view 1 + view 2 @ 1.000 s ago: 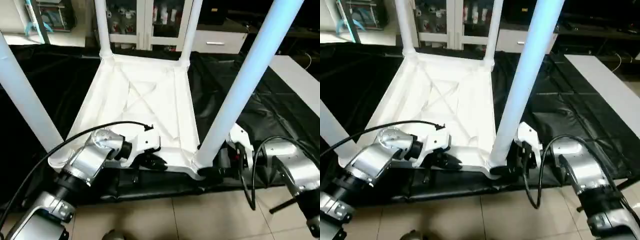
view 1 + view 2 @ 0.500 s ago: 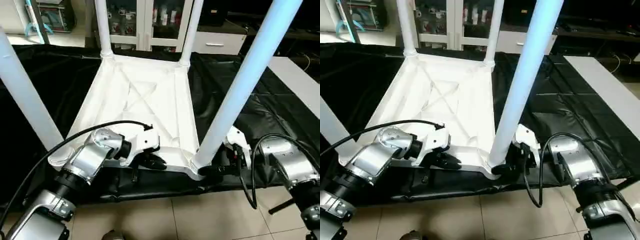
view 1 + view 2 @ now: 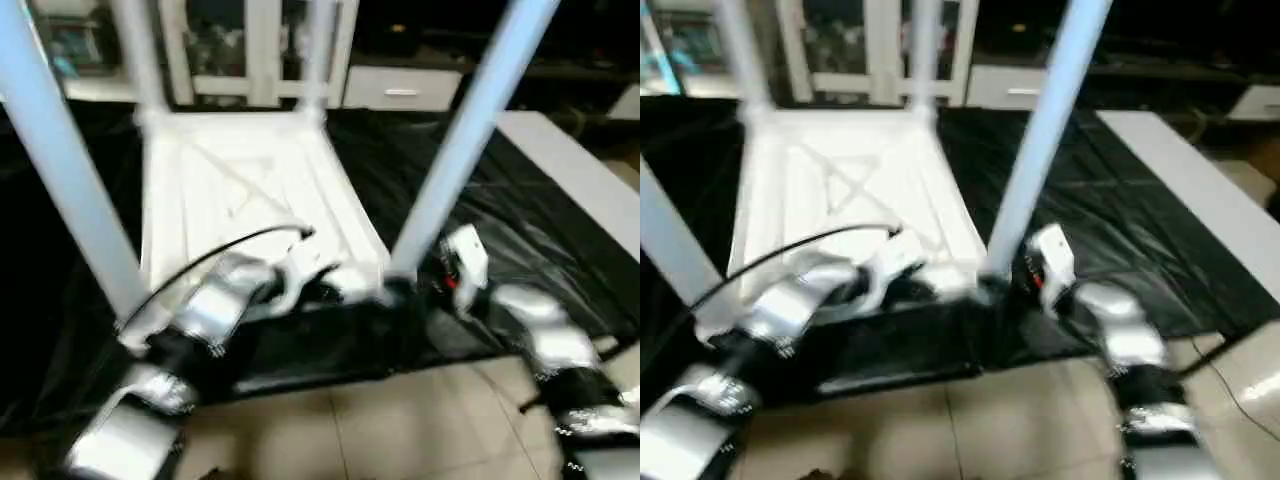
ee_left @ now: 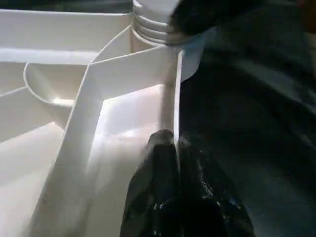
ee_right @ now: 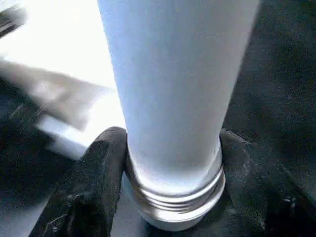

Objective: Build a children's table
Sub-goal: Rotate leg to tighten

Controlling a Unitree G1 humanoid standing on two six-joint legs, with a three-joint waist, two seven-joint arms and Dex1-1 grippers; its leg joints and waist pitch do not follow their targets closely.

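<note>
Black cloth covers the desk (image 3: 560,250), where the table top (image 3: 250,190) lies upside down with four legs (image 3: 60,170) standing up. At its near edge, the left wrist view shows the left gripper (image 4: 170,143) clenched, its tips against the rim. The right wrist view shows the right gripper (image 5: 173,163) grasping the near right leg (image 5: 173,89) at its threaded base. No writing is readable.
</note>
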